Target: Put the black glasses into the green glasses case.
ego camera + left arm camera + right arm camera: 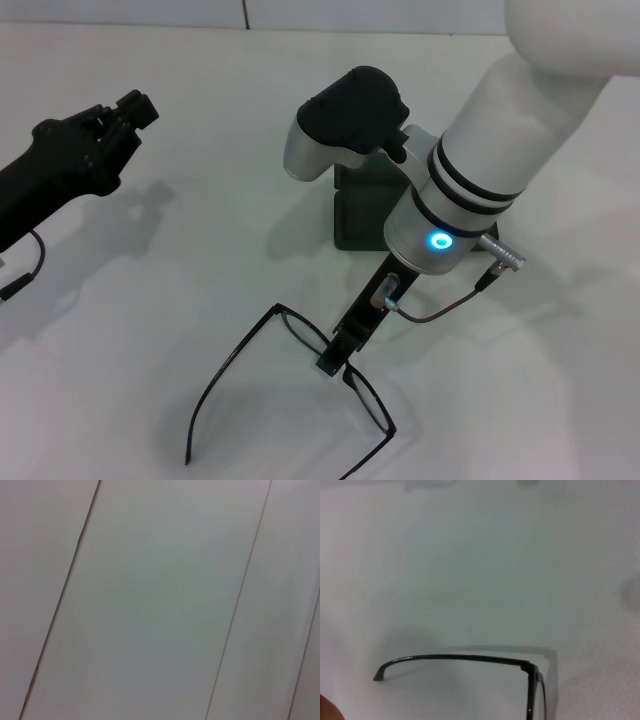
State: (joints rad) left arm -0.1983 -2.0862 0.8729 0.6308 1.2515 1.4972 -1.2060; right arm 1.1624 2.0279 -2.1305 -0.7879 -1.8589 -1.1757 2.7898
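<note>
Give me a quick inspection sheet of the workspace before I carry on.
Surface: white table, bare around the work.
Job's things: black glasses unfolded near the front edge; green glasses case behind them, mostly hidden by the right arm.
Clutter: nothing seen.
Hands: right hand down at the glasses' bridge; left hand raised at far left, away from both.
Cables: one loops off the right wrist, another by the left arm.
Surroundings: wall beyond.
</note>
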